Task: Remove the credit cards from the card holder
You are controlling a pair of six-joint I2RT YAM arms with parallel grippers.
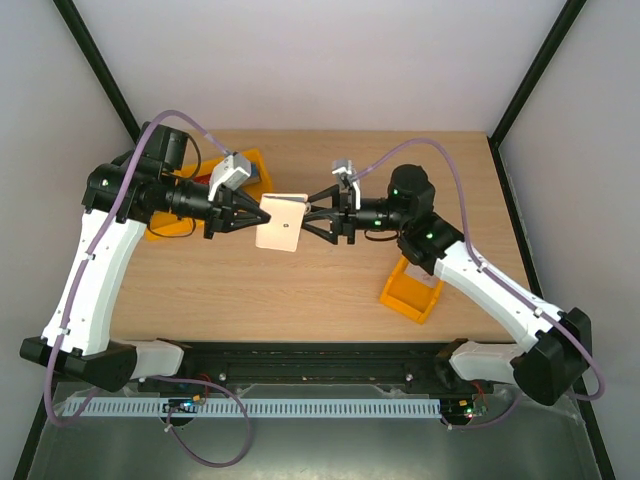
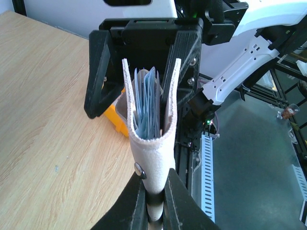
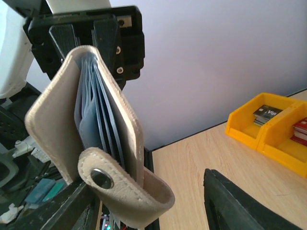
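The table [image 1: 330,290] carries two yellow bins, and in the right wrist view the far bin [image 3: 244,125] already has a dark card [image 3: 264,113] lying in it. Above the table's middle, the two arms meet tip to tip with the holder [image 1: 281,224] in the air between them. The left gripper [image 2: 153,203] is clamped on the holder's folded end, so the open mouth and the bluish sleeves [image 2: 146,103] face the right gripper [image 1: 308,220]. That gripper's jaws stand wide, straddling the mouth. One finger is close beside a cover and the other is well apart. We judge the right arm to be the one to take over the holder, as the left lets go. The snap tab [image 3: 124,191] curls loose. We cannot tell whether any card remains in the sleeves.
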